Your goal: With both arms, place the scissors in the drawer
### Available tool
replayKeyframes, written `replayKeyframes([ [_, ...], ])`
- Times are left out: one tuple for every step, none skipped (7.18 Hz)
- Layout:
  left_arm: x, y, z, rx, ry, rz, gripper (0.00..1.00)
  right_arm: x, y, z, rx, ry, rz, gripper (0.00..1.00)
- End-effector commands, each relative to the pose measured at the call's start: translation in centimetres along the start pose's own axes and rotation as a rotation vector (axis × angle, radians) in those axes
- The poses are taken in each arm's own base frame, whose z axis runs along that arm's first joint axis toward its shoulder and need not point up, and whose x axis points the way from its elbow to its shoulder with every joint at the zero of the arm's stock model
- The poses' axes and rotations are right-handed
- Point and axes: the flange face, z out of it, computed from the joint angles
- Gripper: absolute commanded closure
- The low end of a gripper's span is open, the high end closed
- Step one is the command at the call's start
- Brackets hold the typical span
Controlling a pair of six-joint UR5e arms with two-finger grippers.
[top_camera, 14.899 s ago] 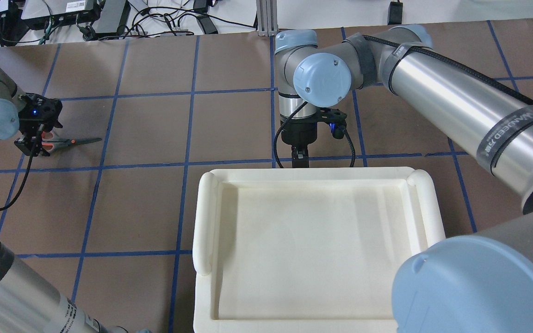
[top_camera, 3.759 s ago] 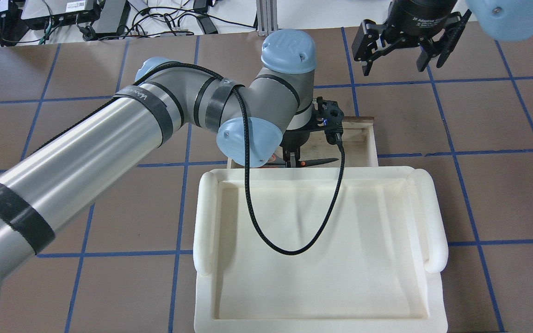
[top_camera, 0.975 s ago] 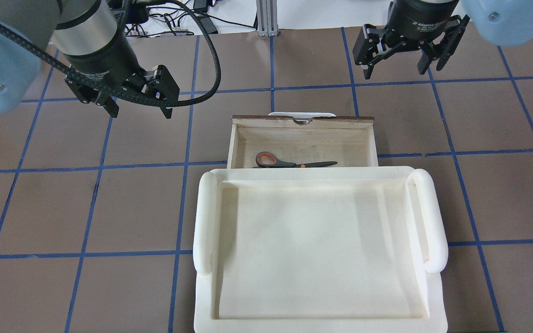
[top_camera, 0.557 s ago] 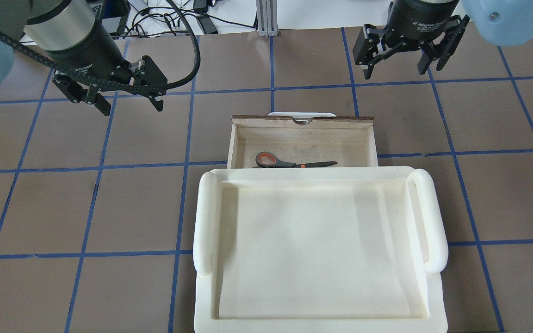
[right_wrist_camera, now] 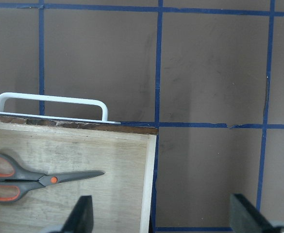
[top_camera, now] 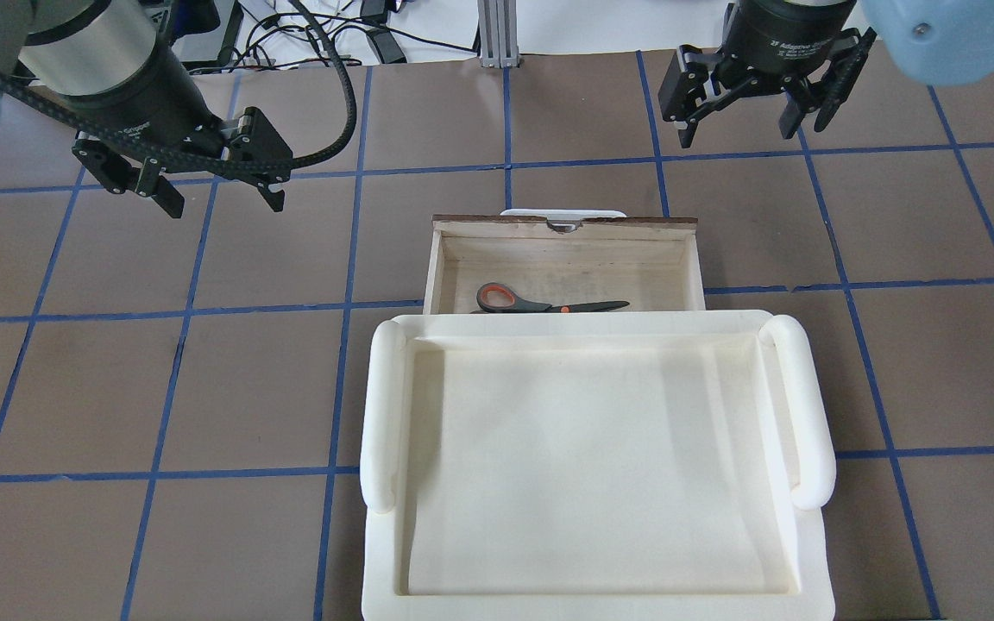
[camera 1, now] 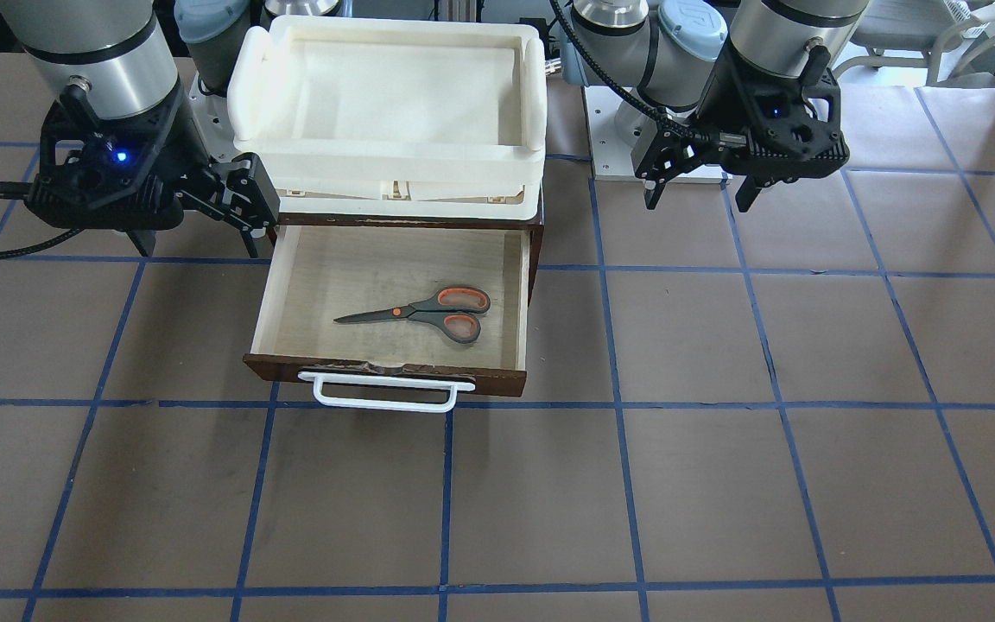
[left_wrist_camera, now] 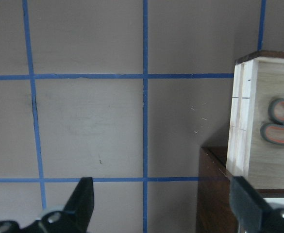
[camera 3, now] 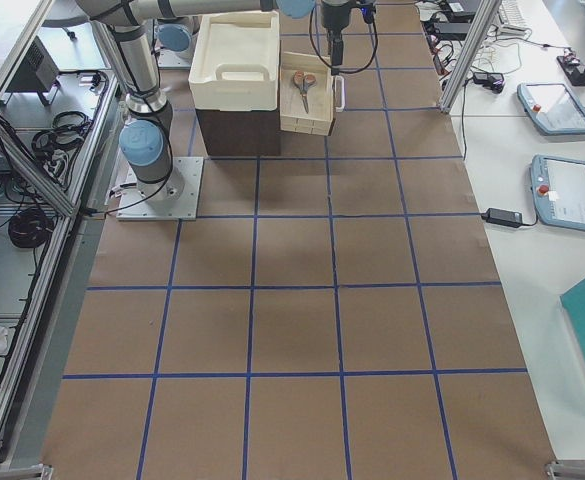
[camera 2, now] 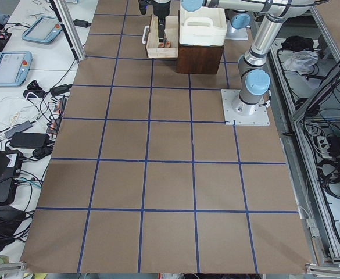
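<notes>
The scissors point(camera 1: 428, 313) lie flat on the pale floor of the pulled-out drawer point(camera 1: 377, 371), blades towards the robot's right and nothing touching them. They also show in the overhead view as scissors point(top_camera: 540, 304) inside the drawer point(top_camera: 566, 226). My left gripper point(top_camera: 225, 207) hangs open and empty above the table, well to the left of the drawer. My right gripper point(top_camera: 734, 136) hangs open and empty beyond the drawer's front right corner. The left wrist view has the scissors' loops point(left_wrist_camera: 280, 121) at its right edge. The right wrist view has the scissors point(right_wrist_camera: 30, 178) at lower left.
A cream-white tray point(top_camera: 380, 405) sits on top of the dark cabinet point(left_wrist_camera: 214, 194) that holds the drawer. The drawer's white bar handle point(camera 1: 385, 402) juts out over the brown table, which is marked with blue tape lines. Cables and devices lie beyond the table's far edge.
The scissors went from the table at the left into the drawer and were let go. In the last second my left gripper has drifted further left; the right gripper has stayed put.
</notes>
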Motion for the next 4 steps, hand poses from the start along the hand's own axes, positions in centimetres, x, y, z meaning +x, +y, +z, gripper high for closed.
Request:
replayKeyframes([
  [-0.33,0.29,0.55,-0.016,-0.032,-0.012,0.00,0.00,-0.02,-0.01,0.001,0.000,-0.001,0.00],
  [-0.25,0.25,0.49,-0.010,-0.031,-0.013,0.00,0.00,-0.02,-0.01,0.001,0.000,0.001,0.00],
  [-0.40,0.19,0.54,-0.008,-0.032,0.004,0.00,-0.01,-0.02,-0.01,0.001,-0.001,0.001,0.00],
  [-0.41,0.19,0.54,-0.009,-0.032,0.007,0.00,0.00,0.00,0.00,0.000,0.001,0.001,0.00],
])
